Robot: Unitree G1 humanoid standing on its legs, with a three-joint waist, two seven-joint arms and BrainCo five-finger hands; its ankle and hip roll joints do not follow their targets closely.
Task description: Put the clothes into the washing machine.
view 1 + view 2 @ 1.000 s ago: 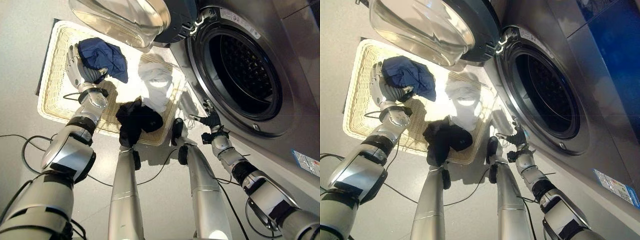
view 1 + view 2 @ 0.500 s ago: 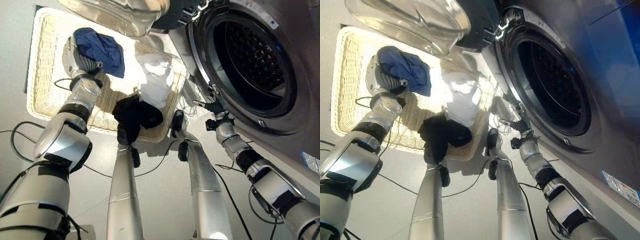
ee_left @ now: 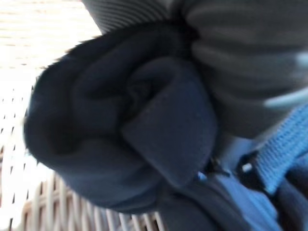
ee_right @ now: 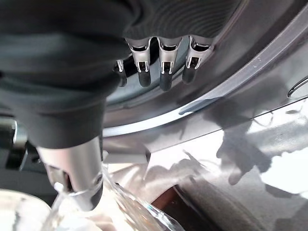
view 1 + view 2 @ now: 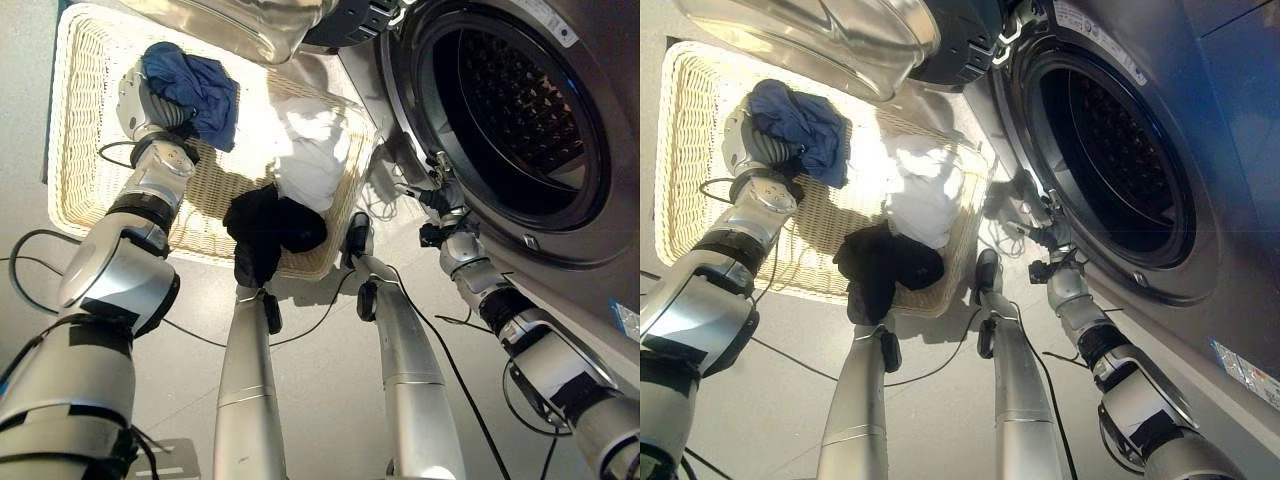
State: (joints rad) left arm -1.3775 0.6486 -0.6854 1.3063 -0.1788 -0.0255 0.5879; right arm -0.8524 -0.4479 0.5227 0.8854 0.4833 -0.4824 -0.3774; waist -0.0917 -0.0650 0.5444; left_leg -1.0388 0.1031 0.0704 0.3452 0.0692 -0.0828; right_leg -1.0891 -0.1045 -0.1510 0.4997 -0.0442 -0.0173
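Basket (image 5: 80, 150) is seen beside the washer (image 5: 600, 130), door open. Blue cloth (image 5: 195, 85) is in the basket, the left hand (image 5: 140, 100) starting to close on it. Right hand (image 4: 159, 67), fingers straight, is held at the drum rim.

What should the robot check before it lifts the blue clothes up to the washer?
1. Washer door open: ok.
2. Drum free for clothes: ok, looks empty.
3. Left hand on the blue cloth: ok, cloth bunched against it; full grip cannot tell.
4. Right hand out of the opening: ok, fingers relaxed below the rim.
5. Basket with white cloth and black cloth waiting: ok.
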